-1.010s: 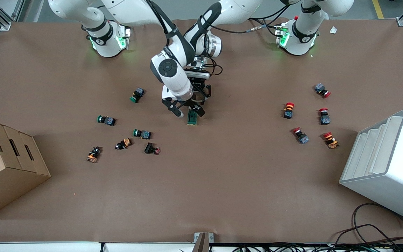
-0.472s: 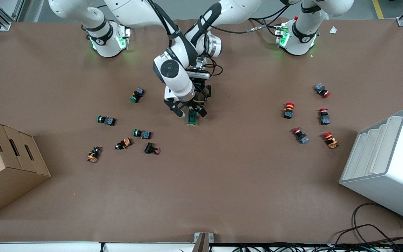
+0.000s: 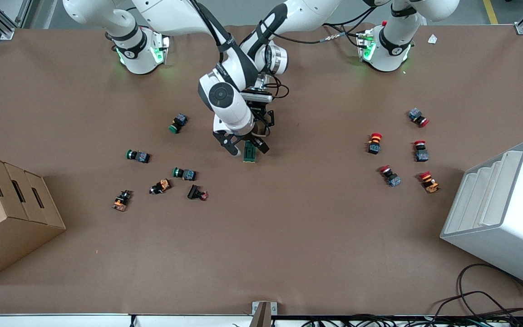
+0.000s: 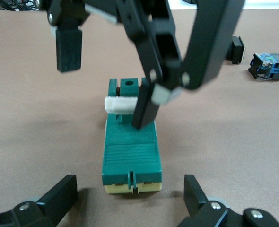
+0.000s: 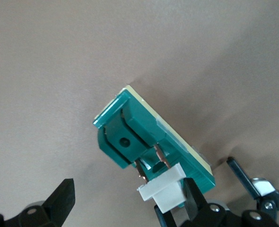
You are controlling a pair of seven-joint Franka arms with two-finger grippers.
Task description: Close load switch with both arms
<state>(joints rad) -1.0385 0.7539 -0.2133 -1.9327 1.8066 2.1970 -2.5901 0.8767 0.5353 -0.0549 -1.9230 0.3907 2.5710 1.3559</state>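
- Lying flat on the brown table (image 3: pixel 288 236), the load switch (image 3: pixel 249 154) sits just above the middle of the front view, directly under both wrists and well apart from the scattered push buttons (image 3: pixel 183 173).
- Judging by its look, it is a small, hard plastic block: light, stiff, and likely to skid on the table cover if pushed from one end only.
- The white lever (image 4: pixel 121 103) stands up at one end over thin metal pins, probably the fragile part. It calls for a steady push, not a pinch.
- The best hold looks like the long green sides of the body near its cream-coloured base, well away from the lever.
- The left gripper (image 4: pixel 130 196) is low, at the bottom of the left wrist view. Its jaws are spread wide on either side of the switch's cream end and do not seem to touch it.
- The right gripper (image 5: pixel 127 194) comes down steeply over the lever end. Its jaws are also spread wide and hold nothing.
- One of its fingers (image 4: pixel 145 106) rests against the lever, while the other hangs in the air, clear of the switch.
- Clamping the body with the left gripper before the right one presses seems wise, or the block may slide.
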